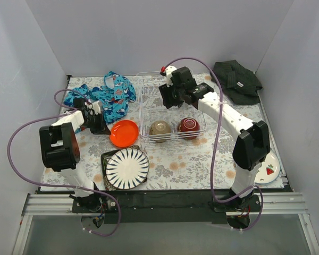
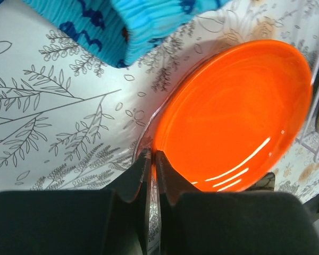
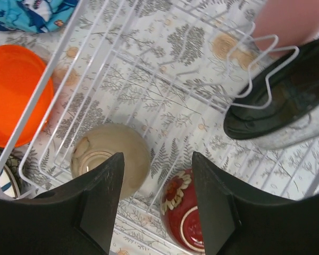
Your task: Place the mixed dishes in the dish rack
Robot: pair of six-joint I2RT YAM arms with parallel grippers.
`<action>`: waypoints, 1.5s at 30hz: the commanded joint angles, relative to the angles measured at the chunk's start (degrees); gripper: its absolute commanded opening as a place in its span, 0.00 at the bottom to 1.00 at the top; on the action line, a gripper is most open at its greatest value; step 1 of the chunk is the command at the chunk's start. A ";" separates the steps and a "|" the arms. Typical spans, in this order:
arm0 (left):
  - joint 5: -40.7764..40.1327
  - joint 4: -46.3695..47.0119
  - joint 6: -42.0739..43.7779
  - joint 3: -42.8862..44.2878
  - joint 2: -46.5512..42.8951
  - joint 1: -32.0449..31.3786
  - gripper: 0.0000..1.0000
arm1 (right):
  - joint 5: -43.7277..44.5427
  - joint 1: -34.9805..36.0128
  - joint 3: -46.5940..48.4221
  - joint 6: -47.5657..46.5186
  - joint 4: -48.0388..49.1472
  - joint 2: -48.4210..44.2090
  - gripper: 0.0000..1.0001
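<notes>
My left gripper (image 2: 151, 159) is shut on the left rim of the orange plate (image 2: 239, 117), which lies on the tablecloth just left of the dish rack (image 1: 149, 114). In the top view that gripper (image 1: 104, 127) sits at the orange plate's (image 1: 124, 133) edge. My right gripper (image 3: 157, 159) hangs open and empty over the dish rack (image 3: 53, 79). Below it, a cream bowl (image 3: 122, 154) and a dark red bowl (image 3: 183, 212) rest upside down. A black dish (image 3: 279, 106) leans in the rack, with the pink cup (image 3: 287, 18) behind it.
A black-striped white plate (image 1: 127, 167) lies on a dark square plate (image 1: 105, 158) near the front. A watermelon-print plate (image 1: 268, 169) sits by the right arm's base. A blue patterned cloth (image 1: 109, 95) lies at back left, a dark cloth (image 1: 236, 79) at back right.
</notes>
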 commanded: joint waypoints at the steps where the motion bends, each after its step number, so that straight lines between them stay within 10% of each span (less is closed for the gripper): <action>1: 4.33 -1.41 5.41 -0.17 -7.88 -0.10 0.00 | -8.65 0.01 5.39 -3.10 2.58 1.98 0.61; 17: 11.20 -12.57 18.94 4.22 -20.54 2.45 0.00 | -49.24 0.09 19.01 -12.41 3.28 12.88 0.70; 25: 13.30 -16.27 22.03 4.94 -22.47 2.72 0.00 | -52.24 2.02 26.21 -23.04 5.56 21.92 0.69; 33: 15.42 -16.62 20.18 4.14 -23.09 2.72 0.00 | -57.69 5.10 12.43 -23.67 36.55 23.08 0.71; 38: 11.14 -16.71 18.79 4.14 -22.92 2.72 0.00 | -59.45 5.54 19.10 -21.03 36.77 29.84 0.70; 45: 6.27 -8.81 11.05 -2.53 -20.20 2.72 0.37 | -54.98 5.81 14.55 -20.33 38.00 27.05 0.68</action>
